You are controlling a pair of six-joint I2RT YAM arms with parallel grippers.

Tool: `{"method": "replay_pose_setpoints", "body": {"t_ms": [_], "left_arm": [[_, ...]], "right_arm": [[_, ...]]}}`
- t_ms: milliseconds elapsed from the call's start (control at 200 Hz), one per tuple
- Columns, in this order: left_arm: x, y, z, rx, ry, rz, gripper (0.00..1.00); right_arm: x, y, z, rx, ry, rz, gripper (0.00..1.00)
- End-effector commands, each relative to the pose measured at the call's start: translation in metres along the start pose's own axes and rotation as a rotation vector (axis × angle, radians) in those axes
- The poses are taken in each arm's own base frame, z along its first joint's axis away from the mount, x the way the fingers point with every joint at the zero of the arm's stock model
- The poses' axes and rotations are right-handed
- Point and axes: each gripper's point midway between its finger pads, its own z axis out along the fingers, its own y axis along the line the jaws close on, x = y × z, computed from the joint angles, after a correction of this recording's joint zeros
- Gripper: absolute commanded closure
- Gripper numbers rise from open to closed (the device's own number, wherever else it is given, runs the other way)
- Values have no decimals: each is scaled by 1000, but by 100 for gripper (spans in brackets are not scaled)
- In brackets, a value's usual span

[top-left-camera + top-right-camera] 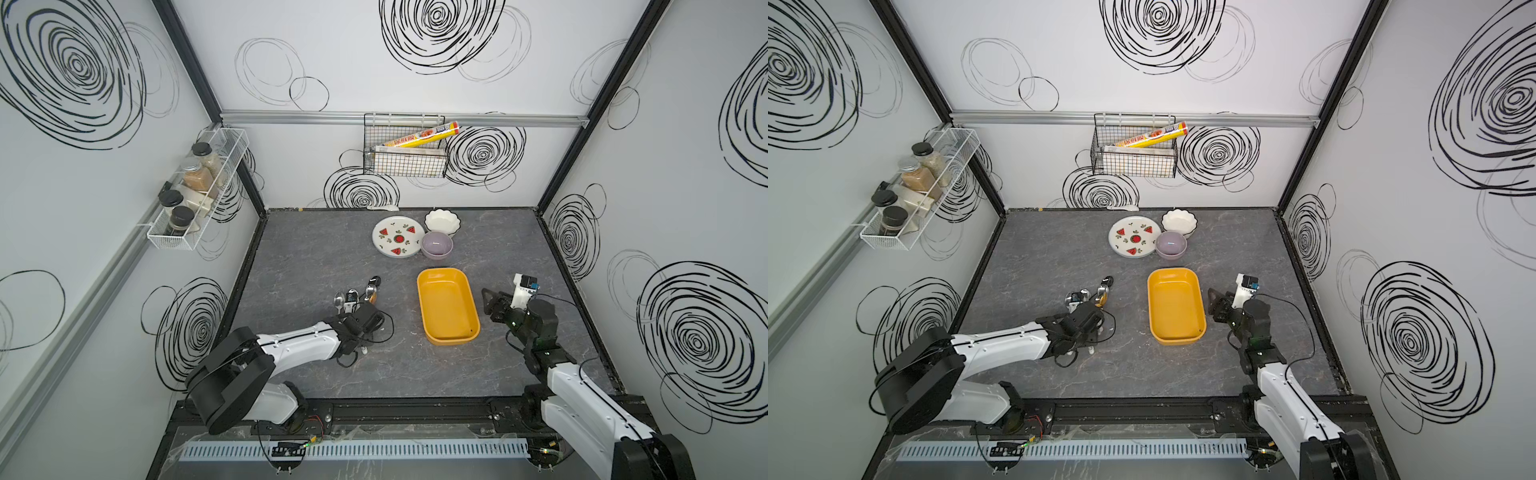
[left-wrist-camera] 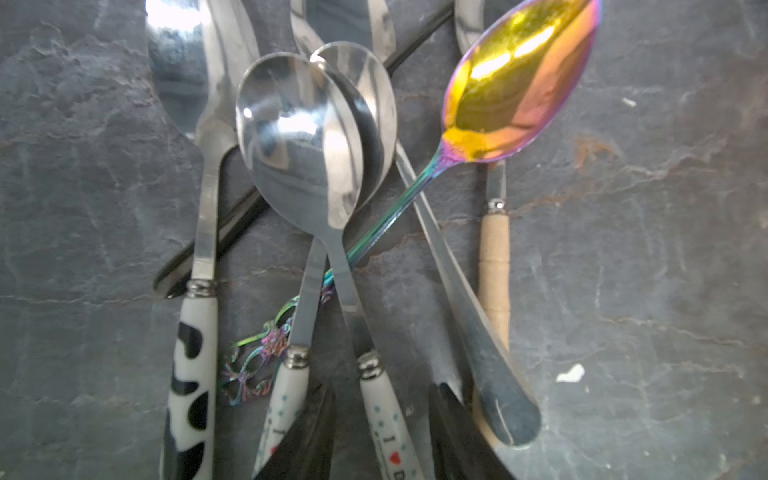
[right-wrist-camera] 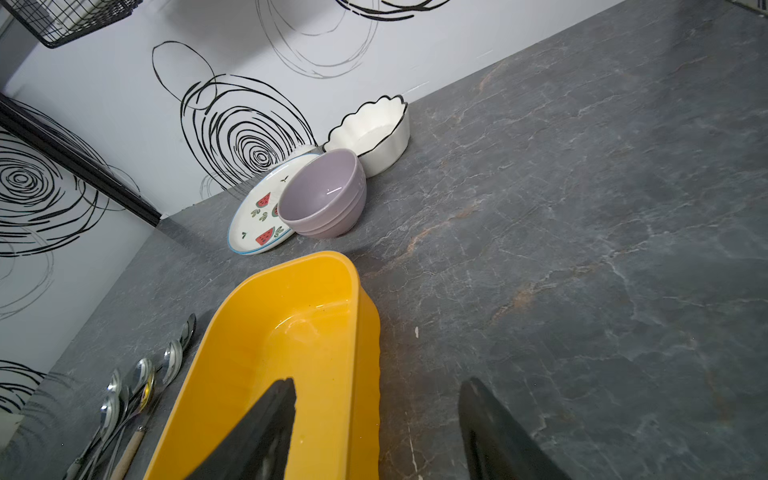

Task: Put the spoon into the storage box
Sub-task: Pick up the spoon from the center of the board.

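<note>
**A:** Spoons?
**B:** Seven counted, spoons heaped on the table, left of one storage box.
**A:** Grippers?
**B:** Two. Left gripper: jaws apart, straddling one dotted-handle spoon. Right gripper: jaws apart, just right of the box.
**A:** Crockery?
**B:** One lilac bowl, one white scalloped bowl, one plate.

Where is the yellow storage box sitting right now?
In both top views the storage box lies empty on the table right of centre, between the spoon pile and the right gripper, with the lilac bowl just behind it.
</note>
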Motion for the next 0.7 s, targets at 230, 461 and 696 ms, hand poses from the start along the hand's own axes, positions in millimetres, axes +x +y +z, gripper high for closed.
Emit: {"method": "replay_pose_setpoints", "body": {"t_ms": [230, 461, 696], "left_arm": [[18, 32, -1, -79, 31, -11, 66], [19, 35, 3, -85, 54, -22, 77], [20, 34, 6, -93, 65, -10, 87]], "right_arm": [[-4, 6, -3, -26, -28, 1, 33], [-6, 7, -6, -37, -46, -1, 33], [-7, 8, -6, -41, -50, 2, 33]]}}
